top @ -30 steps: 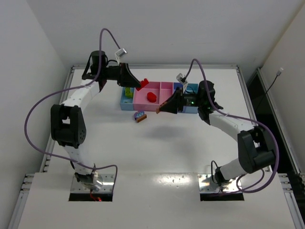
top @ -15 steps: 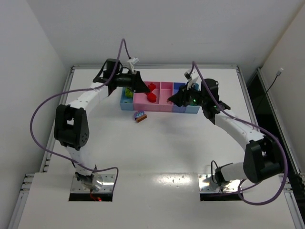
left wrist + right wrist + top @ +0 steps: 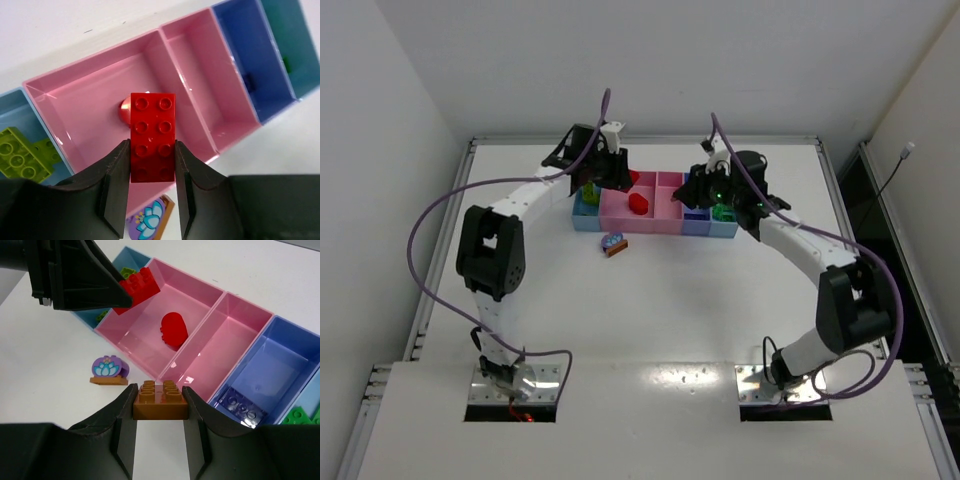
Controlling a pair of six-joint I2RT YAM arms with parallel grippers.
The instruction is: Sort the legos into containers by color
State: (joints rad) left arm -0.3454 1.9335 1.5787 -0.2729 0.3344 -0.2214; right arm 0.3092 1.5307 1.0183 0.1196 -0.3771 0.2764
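Note:
My left gripper (image 3: pixel 152 150) is shut on a red two-by-four brick (image 3: pixel 152 120) and holds it above the large pink bin (image 3: pixel 80 95). A rounded red piece (image 3: pixel 124 106) lies in that bin. My right gripper (image 3: pixel 160 402) is shut on a brown brick (image 3: pixel 160 407), held above the near edge of the pink bins (image 3: pixel 210 347). From above, the left gripper (image 3: pixel 618 180) and the right gripper (image 3: pixel 692 196) both hang over the joined row of bins (image 3: pixel 655 224). The right wrist view also shows the left gripper (image 3: pixel 120 296) holding the red brick (image 3: pixel 142 286).
A purple lotus piece on a brown base (image 3: pixel 614 243) lies on the table in front of the bins. Green bricks (image 3: pixel 20 155) lie in the left light blue bin. A blue brick (image 3: pixel 242 407) lies in the periwinkle bin, and a green one (image 3: pixel 300 416) in the right light blue bin.
My left gripper has come down with the red brick over the large pink bin. My right gripper has moved back over the bins.

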